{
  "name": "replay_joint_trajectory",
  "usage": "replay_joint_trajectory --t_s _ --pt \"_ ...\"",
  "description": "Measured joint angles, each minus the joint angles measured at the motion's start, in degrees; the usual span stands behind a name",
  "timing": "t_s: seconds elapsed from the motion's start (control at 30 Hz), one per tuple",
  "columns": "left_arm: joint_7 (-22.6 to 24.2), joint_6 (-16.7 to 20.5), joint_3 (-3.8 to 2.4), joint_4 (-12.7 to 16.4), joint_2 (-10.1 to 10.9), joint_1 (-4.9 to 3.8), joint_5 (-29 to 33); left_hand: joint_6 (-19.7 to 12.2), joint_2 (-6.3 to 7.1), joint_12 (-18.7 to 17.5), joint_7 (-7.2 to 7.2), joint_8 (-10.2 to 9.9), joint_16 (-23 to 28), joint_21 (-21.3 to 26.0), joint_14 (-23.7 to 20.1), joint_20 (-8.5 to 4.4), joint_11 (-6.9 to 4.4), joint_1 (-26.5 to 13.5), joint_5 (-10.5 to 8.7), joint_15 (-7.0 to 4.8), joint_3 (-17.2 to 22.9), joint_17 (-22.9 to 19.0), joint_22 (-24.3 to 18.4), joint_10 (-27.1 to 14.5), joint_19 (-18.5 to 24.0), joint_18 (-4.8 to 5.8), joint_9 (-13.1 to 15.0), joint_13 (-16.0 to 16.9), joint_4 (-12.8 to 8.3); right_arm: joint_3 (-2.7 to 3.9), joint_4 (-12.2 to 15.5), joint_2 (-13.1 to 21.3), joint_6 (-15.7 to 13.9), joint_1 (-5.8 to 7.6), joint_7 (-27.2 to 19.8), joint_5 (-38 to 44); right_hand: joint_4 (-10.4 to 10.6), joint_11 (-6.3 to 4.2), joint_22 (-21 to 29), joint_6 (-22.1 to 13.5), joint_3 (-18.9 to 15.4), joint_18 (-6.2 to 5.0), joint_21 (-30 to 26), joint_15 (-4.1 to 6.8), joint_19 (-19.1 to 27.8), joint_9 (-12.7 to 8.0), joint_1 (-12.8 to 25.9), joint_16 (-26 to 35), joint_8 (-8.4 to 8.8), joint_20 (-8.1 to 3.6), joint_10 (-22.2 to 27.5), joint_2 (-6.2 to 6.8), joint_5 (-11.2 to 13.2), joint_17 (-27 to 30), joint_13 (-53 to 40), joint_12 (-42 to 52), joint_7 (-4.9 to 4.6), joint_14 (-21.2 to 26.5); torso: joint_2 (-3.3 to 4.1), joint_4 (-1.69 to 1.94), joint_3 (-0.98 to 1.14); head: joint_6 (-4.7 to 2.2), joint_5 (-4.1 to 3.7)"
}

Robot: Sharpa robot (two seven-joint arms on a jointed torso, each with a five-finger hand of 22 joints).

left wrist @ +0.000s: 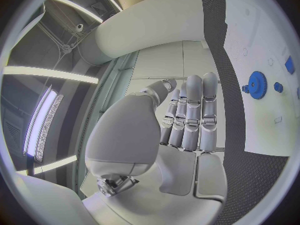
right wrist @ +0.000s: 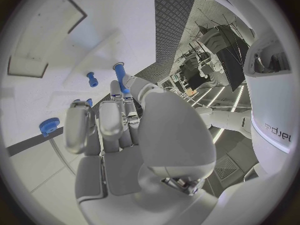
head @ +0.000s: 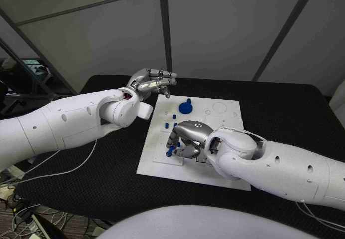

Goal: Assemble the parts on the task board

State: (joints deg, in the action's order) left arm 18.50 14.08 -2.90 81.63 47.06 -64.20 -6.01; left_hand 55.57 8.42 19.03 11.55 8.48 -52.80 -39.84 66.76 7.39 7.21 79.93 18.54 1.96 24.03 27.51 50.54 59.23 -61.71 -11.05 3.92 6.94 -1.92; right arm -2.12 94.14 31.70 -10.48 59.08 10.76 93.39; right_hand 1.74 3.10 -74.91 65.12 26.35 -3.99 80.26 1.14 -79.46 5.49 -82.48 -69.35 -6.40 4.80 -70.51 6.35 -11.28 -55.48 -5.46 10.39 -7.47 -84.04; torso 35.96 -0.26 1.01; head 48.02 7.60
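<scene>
The white task board [head: 223,119] lies in the middle of the black table. A blue gear [head: 186,106] [left wrist: 256,84] stands near the board's far left part, with small blue pegs [head: 175,117] just in front of it. My right hand [head: 185,140] is over the board's left half. It pinches a long blue peg [right wrist: 121,78] between the thumb and a fingertip. Close by are a short blue peg [right wrist: 92,79] and the gear [right wrist: 49,126]. My left hand [head: 152,80] [left wrist: 187,115] hangs above the board's far left corner with its fingers stretched out, holding nothing.
The black table [head: 287,114] reaches well past the board on every side. The board has empty rectangular recesses [right wrist: 26,66] and small holes on its right half [head: 219,110]. Cables [head: 50,174] hang off the table's left edge.
</scene>
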Motion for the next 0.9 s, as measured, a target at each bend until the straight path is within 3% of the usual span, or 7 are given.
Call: replay_joint_trajectory --t_s 0.2,0.7,0.73,0.8,0.9 --pt "0.00 0.00 0.00 0.01 0.02 0.00 0.00 0.00 0.00 0.00 0.00 0.00 0.00 0.00 0.00 0.00 0.00 0.00 0.00 0.00 0.00 0.00 0.00 0.00 0.00 0.00 0.00 0.00 0.00 -0.07 -0.11 -0.36 0.92 0.00 0.81 0.94 0.00 0.00 0.00 -0.01 0.00 0.00 0.00 0.00 0.00 0.31 0.00 0.00 -0.05 0.00 0.00 0.00 0.01 0.05 0.00 -0.08 -0.10 0.00 0.01 0.01 -0.01 0.11 0.00" --pt "0.00 0.00 0.00 0.01 0.03 0.00 0.00 0.00 0.00 0.00 0.00 0.00 0.00 0.00 0.00 0.00 0.00 0.00 0.00 0.00 0.00 0.00 0.00 0.00 0.00 0.00 0.00 0.00 0.00 -0.97 -0.31 -1.36 1.22 0.13 1.60 2.24 0.00 0.24 0.01 -0.16 -0.01 -0.01 0.00 0.00 0.14 0.23 0.17 0.00 -0.08 0.14 0.23 0.17 -0.15 0.21 0.01 -0.32 -0.28 0.00 0.00 0.02 -0.01 0.20 0.14" --pt "0.00 0.00 0.00 0.01 0.03 0.00 0.00 0.00 0.00 0.00 0.00 0.00 0.00 0.00 0.00 0.00 0.00 0.00 0.00 0.00 0.00 0.00 0.00 0.00 0.00 0.00 0.00 0.00 0.00 -1.01 -0.32 -1.42 1.19 0.13 1.60 2.27 0.13 0.83 0.01 -0.63 -0.14 -0.01 0.00 -0.02 0.43 0.22 0.71 0.01 0.06 0.43 0.86 0.71 -0.37 0.42 0.03 -0.93 -0.73 0.02 0.00 0.02 -0.01 0.20 0.14" --pt "0.00 -0.01 0.00 0.00 0.02 0.00 0.00 0.00 0.00 0.00 0.00 0.00 0.00 0.00 0.00 0.00 0.00 0.00 0.00 0.00 0.00 0.01 0.00 0.00 0.00 -0.01 0.00 0.00 0.00 -1.11 -0.36 -1.53 1.11 0.13 1.58 2.29 0.79 1.84 0.82 -2.98 -0.78 -0.01 -1.02 -1.03 1.42 -0.28 2.07 0.50 1.61 1.15 3.86 1.69 -1.24 1.57 0.62 -2.55 -1.61 0.06 0.00 0.01 -0.02 0.21 0.14" --pt "0.00 -0.01 0.00 -0.03 0.00 0.00 0.00 0.00 0.00 0.00 0.00 0.00 0.00 0.00 0.00 0.00 0.00 0.00 0.00 0.00 0.00 0.01 0.00 0.00 0.00 0.00 0.00 0.00 0.00 -1.28 -0.50 -1.56 0.89 0.09 1.44 2.30 1.55 2.27 2.99 -7.20 -1.56 -0.01 -2.73 -1.75 3.33 -1.37 3.69 1.66 2.74 1.69 7.65 3.02 -1.37 3.35 1.92 -4.31 -1.62 0.30 -0.01 0.01 -0.02 0.18 0.14"
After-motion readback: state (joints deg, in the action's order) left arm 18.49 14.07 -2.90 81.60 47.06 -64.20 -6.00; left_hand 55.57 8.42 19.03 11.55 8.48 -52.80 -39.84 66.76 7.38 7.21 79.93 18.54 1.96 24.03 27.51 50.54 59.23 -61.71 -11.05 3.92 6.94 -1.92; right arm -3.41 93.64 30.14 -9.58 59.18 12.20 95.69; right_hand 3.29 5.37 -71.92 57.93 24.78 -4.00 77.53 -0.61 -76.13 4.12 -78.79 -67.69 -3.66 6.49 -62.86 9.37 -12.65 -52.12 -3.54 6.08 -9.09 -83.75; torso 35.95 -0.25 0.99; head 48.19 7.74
